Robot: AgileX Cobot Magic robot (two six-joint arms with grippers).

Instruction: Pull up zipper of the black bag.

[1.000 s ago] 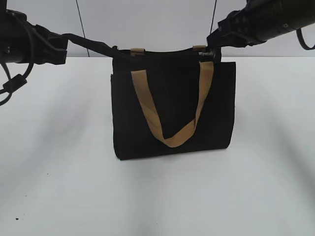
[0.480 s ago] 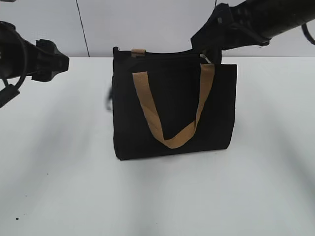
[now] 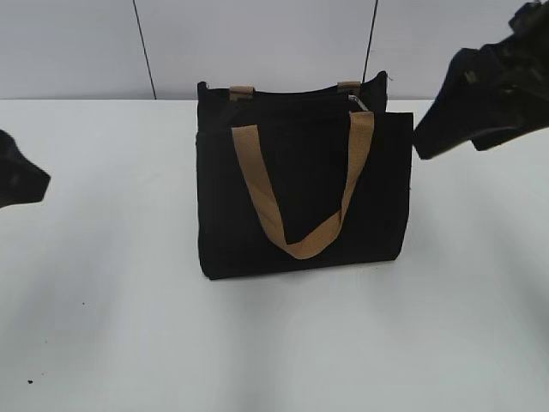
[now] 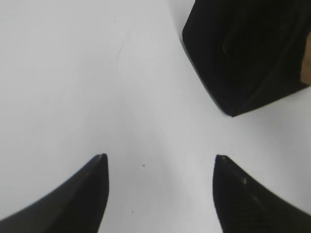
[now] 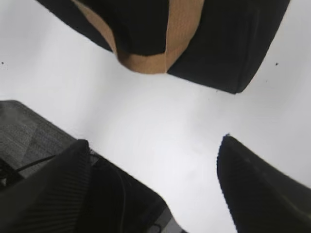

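Bright, even light washes the white table [image 3: 103, 326]; soft shadows pool beneath the black bag [image 3: 300, 197]; wrist views slightly blurred.

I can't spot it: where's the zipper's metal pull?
In the exterior view, the pull tab glints at the black bag's top right corner, beside the tan handle.

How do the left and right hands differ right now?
The left hand is low at the exterior view's left edge; the right hand sits higher. The left sees only a corner of the bag and a sliver of its handle; the right sees more of the handle. Both are open, empty, off the bag.
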